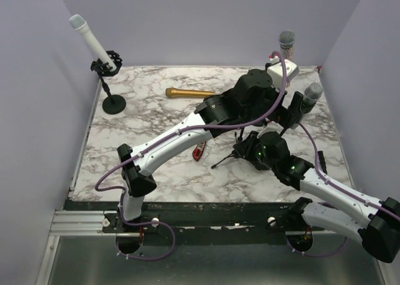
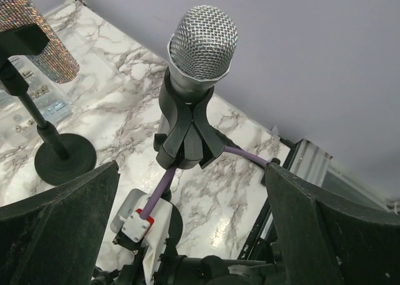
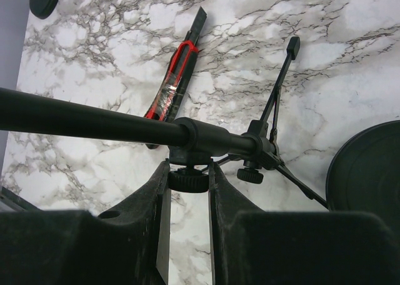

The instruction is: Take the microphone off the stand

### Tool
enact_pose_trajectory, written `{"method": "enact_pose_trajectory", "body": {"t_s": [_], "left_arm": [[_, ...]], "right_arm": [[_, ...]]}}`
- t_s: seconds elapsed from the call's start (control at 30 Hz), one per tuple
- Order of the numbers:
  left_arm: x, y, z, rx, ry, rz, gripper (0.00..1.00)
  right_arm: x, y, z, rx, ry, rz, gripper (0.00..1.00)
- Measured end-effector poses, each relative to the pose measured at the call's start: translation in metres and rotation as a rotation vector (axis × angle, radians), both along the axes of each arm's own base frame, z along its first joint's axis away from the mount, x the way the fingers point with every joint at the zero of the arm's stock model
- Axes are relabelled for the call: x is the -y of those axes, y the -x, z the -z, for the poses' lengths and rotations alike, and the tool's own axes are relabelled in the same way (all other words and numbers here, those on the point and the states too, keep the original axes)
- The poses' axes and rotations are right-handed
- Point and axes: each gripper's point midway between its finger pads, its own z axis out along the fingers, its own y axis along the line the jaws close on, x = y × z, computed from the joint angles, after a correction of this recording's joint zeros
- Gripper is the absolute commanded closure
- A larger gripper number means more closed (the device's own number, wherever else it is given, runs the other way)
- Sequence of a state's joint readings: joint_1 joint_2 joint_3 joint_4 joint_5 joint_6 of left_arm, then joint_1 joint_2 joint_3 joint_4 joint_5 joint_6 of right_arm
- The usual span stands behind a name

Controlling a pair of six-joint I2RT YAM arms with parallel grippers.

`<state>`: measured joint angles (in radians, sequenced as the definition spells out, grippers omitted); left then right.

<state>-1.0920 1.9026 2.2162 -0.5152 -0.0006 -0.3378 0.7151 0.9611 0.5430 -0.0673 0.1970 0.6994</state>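
Clamped right gripper [image 3: 187, 174] on stand [image 3: 94, 119]; held left gripper [image 2: 192, 166] wide, facing mic [image 2: 203, 44]; had not yet freed it from its clip [image 2: 184, 132].

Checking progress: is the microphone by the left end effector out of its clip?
No, the microphone is seated in the black clip.

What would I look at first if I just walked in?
The silver-headed microphone in its black clip at the right of the table, with the left tool wide open on either side of it. Below, the right tool pinches its tripod stand at a knob. A gold microphone lies flat at the far middle, and a white microphone tilts on a round-base stand in the far left corner.
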Motion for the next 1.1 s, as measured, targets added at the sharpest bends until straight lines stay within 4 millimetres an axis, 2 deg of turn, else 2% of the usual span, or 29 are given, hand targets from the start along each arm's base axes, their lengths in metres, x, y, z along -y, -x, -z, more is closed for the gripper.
{"method": "enact_pose_trajectory", "body": {"t_s": [0.43, 0.6, 0.73, 1.1], "left_arm": [[0.038, -0.014, 0.043, 0.04, -0.058, -0.018, 0.01], [0.048, -0.016, 0.053, 0.054, -0.072, -0.013, 0.05], [0.049, -0.017, 0.056, 0.067, -0.081, -0.01, 0.14], [0.053, -0.016, 0.059, 0.089, -0.093, 0.014, 0.54]], "right_arm": [[0.0, 0.0, -0.001, 0.003, -0.002, 0.0, 0.99], [0.001, 0.001, -0.001, 0.003, -0.001, 0.001, 0.99], [0.001, 0.001, -0.001, 0.002, -0.001, 0.001, 0.98], [0.003, 0.001, -0.001, 0.003, 0.003, 0.008, 0.93]]}}
